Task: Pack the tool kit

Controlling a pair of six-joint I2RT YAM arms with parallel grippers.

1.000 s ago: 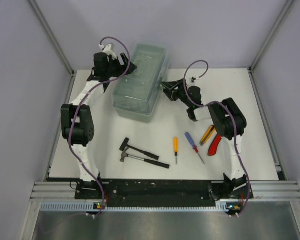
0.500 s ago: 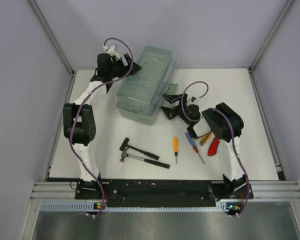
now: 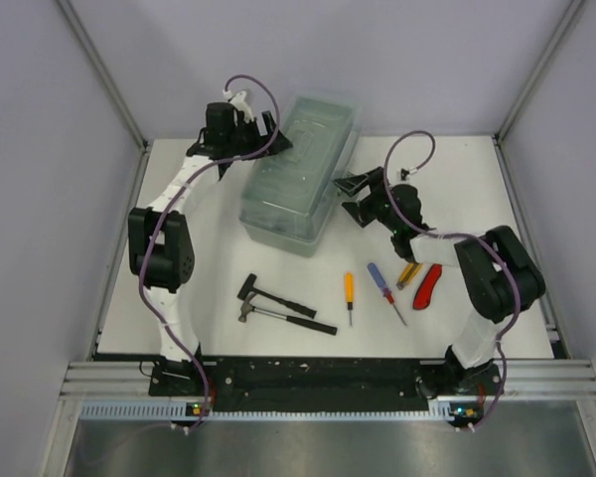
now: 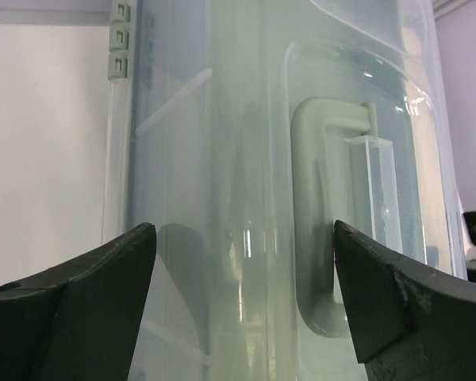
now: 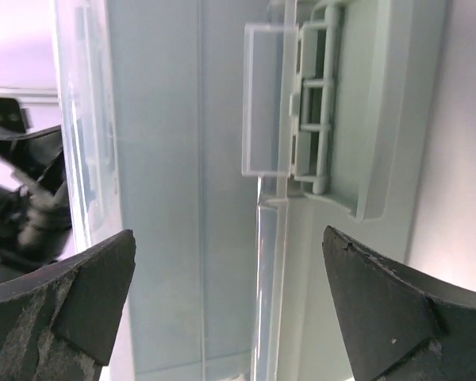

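The toolbox (image 3: 296, 184) blocks the way between left hand (image 3: 262, 133) and right hand (image 3: 347, 197); tools (image 3: 349, 295) litter the near table (image 3: 219, 260)

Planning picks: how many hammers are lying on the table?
2. A black-headed hammer and, just nearer the bases, a metal-headed hammer, left of the orange screwdriver. Toolbox may hide more.

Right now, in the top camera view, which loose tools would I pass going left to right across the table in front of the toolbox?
two hammers lying together → orange-handled screwdriver → blue-and-red-handled screwdriver → yellow cutter → red cutter
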